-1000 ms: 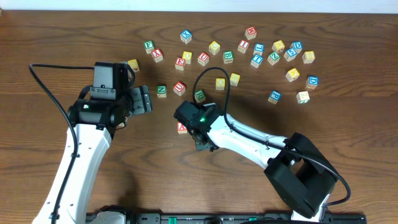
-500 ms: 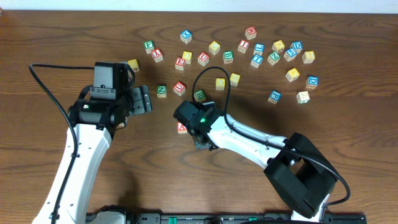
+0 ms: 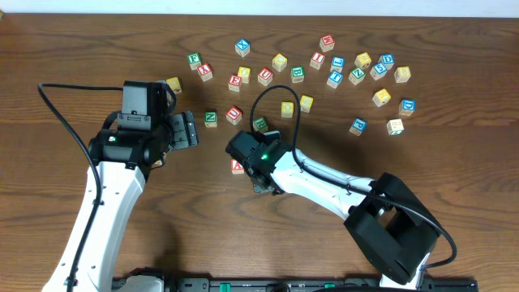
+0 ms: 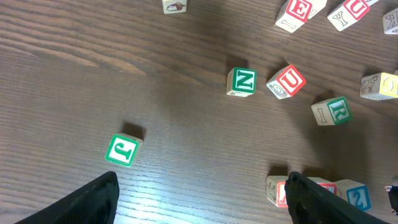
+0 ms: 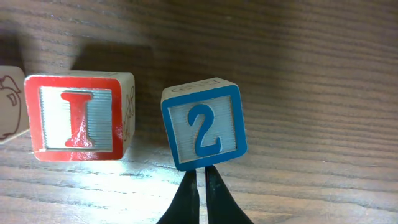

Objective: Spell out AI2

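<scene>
In the right wrist view the red I cube (image 5: 78,118) and the blue 2 cube (image 5: 204,124) sit side by side on the table with a small gap, the 2 slightly tilted. My right gripper (image 5: 202,180) is shut and empty, its tips touching the 2 cube's near edge. A cube edge left of the I (image 5: 9,102) may be the A cube. In the overhead view the red A cube (image 3: 237,166) shows beside my right wrist (image 3: 258,180), which hides the I and 2. My left gripper (image 4: 202,193) is open and empty above the table, left of these cubes.
Many other letter cubes are scattered across the far half of the table, such as a green N (image 4: 241,81), a red U (image 4: 286,81), a green R (image 4: 331,111) and a green J (image 4: 122,150). The right arm's cable (image 3: 276,97) loops over some of them.
My right gripper has edged very slightly forward. The left arm and the cubes in the overhead view have not moved.
</scene>
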